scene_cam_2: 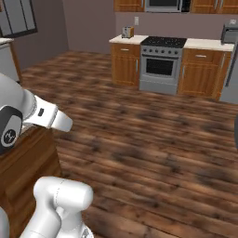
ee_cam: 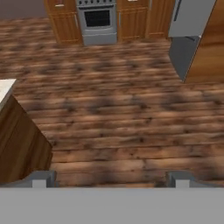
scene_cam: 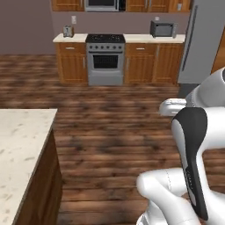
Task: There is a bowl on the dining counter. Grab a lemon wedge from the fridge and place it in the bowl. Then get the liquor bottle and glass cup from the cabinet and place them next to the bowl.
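Note:
My gripper (ee_cam: 111, 179) is open and holds nothing; its two fingertips (ee_cam: 43, 179) stand wide apart over bare wooden floor. A corner of the dining counter (scene_cam: 22, 145) lies at the lower left, with its beige top edge (ee_cam: 5, 89) also in the hand view. The grey fridge (scene_cam: 204, 39) stands shut at the far right, across the floor, and appears as the fridge (ee_cam: 190, 17) at the top right of the hand view. Wall cabinet doors (scene_cam: 67, 4) are shut above the far counter. The bowl, lemon wedge, liquor bottle and glass cup are out of view.
A steel stove (scene_cam: 105, 57) sits between low wooden base cabinets at the far wall. A toaster (scene_cam: 68, 30) and a microwave (scene_cam: 162, 29) stand on that counter. Wide wooden floor (scene_cam: 114, 127) lies between me and them.

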Motion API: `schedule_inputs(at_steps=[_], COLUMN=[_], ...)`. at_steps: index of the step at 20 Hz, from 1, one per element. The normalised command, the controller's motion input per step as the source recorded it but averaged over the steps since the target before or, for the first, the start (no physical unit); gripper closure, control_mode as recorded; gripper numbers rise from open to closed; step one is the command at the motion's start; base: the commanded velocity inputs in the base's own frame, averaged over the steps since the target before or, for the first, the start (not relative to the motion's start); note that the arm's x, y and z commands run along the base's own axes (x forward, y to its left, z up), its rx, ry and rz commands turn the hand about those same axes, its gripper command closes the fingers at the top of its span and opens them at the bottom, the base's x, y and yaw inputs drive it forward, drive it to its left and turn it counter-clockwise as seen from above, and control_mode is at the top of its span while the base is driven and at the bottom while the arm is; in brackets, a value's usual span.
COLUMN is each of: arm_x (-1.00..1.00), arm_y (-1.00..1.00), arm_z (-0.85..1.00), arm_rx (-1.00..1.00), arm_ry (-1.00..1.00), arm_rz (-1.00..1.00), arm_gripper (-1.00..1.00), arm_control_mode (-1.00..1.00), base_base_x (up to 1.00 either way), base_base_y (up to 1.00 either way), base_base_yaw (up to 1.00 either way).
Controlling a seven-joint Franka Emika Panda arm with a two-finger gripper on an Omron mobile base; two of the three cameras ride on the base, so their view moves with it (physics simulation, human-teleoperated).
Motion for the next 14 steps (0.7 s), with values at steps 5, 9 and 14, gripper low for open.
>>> schedule_inputs(at_steps=[5,9,14], arm_x=[0.00,0.00,0.00], arm_y=[0.00,0.00,0.00], arm_z=[0.00,0.00,0.00], arm_rx=[0.00,0.00,0.00], arm_ry=[0.00,0.00,0.00], arm_rz=[0.00,0.00,0.00], arm_gripper=[-1.00,-1.00,-1.00], arm_control_mode=[1.00,1.00,1.00], base_base_x=[1.00,1.00,1.00], base_base_y=[-0.85,-0.16,0.05], base_base_yaw=[0.05,0.00,-0.04])
